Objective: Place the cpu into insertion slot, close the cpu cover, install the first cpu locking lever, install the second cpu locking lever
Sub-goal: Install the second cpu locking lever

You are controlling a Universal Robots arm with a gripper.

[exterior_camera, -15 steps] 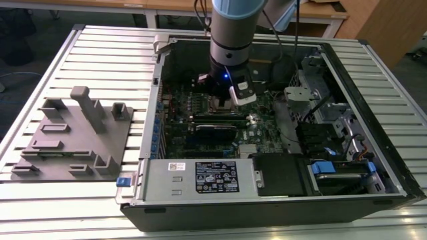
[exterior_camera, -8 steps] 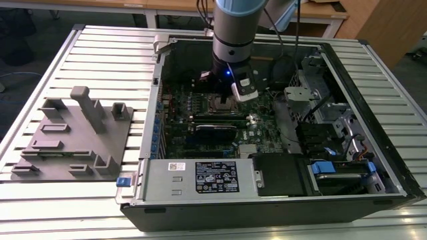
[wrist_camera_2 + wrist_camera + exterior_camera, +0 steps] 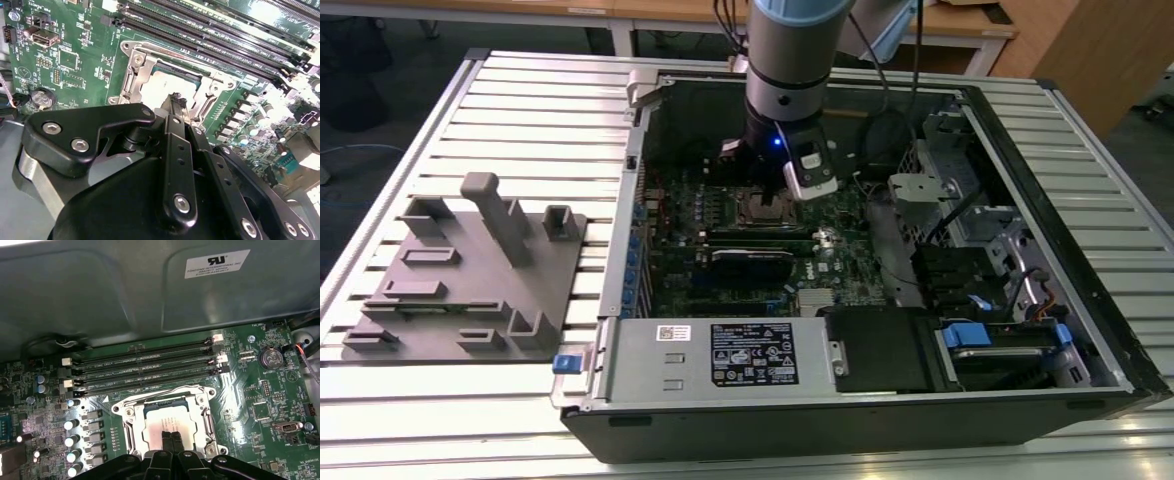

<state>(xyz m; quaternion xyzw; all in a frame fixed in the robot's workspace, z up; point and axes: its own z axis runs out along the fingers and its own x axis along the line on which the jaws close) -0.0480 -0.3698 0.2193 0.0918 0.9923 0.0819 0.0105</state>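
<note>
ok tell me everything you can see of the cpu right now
The cpu is a flat square chip with a dull silver-grey metal top. It lies level in the insertion slot on the green circuit board, beside the long black memory slots. The silver cpu cover frames it, its centre cut-out leaving the top bare. The gripper stands over its near edge with jaws together, tips at or just above the top; contact is unclear. In the second wrist view, the gripper partly hides it.

Cpu [image 3: 161, 426]: dull silver-grey metal top, matt, lightly mottled; cpu cover [image 3: 131, 412] around it is bright stamped metal with a brushed sheen. Circuit board [image 3: 260, 390]: glossy green laminate; memory slots [image 3: 145, 370] black plastic. Gripper [image 3: 176, 100]: matt black metal links, shiny screw heads; table [image 3: 520, 90] ribbed pale metal.
</note>
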